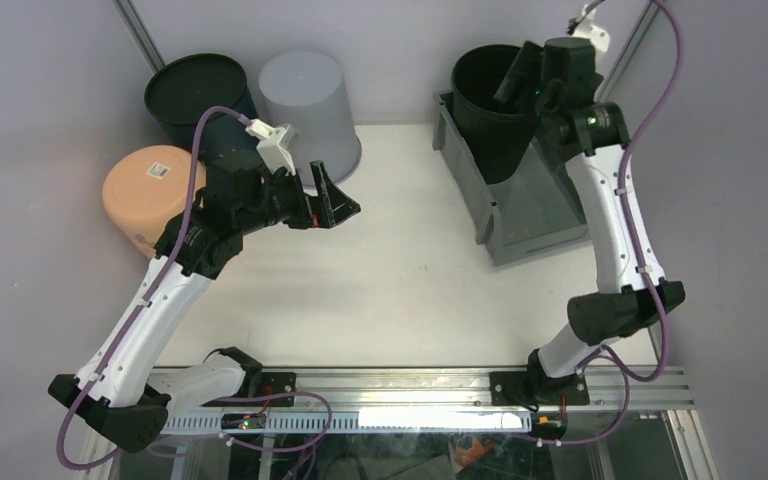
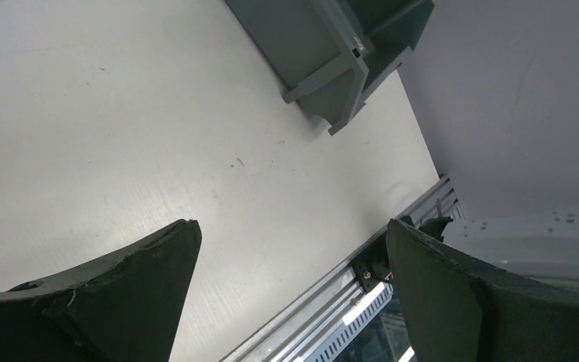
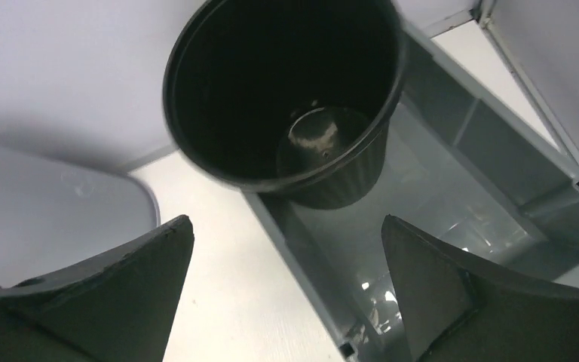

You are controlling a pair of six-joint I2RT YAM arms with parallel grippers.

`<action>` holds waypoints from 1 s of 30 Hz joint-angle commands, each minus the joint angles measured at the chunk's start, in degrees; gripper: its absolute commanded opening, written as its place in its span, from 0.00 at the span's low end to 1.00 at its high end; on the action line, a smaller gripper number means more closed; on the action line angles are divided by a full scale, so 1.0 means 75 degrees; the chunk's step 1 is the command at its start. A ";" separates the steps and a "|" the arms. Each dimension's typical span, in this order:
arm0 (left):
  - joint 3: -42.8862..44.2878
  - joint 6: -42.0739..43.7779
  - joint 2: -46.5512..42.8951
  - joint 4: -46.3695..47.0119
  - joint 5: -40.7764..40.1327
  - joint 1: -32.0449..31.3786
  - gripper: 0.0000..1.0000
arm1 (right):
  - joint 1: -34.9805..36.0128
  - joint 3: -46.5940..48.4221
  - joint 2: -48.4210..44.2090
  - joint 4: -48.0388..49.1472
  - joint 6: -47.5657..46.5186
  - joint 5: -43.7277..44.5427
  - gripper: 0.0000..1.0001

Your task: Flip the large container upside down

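Hovering with right hand (image 1: pixel 516 84), released, above the far end of the large container (image 1: pixel 474 198); stands upright at the tabletop's (image 1: pixel 400 285) far right, long axis near-to-far, black bucket (image 1: pixel 488 100) inside; with left hand (image 1: pixel 333 195) released, well apart.

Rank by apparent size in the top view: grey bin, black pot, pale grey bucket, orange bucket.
1. grey bin
2. pale grey bucket and black pot: about alike
3. orange bucket, partly hidden by the left arm
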 commanded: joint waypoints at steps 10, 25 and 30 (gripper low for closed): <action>-0.0105 0.0087 -0.0325 0.0543 0.0002 -0.0286 0.99 | -0.2183 0.3061 0.2527 -0.1742 0.1039 -0.1810 1.00; -0.0305 0.0045 -0.0630 0.0533 0.0007 -0.0286 0.99 | -0.2900 0.2712 0.3575 -0.0683 0.1685 -0.2591 0.85; -0.0417 0.0017 -0.0819 0.0531 -0.0032 -0.0285 0.99 | -0.2914 0.2837 0.3846 -0.0753 0.1801 -0.2712 0.66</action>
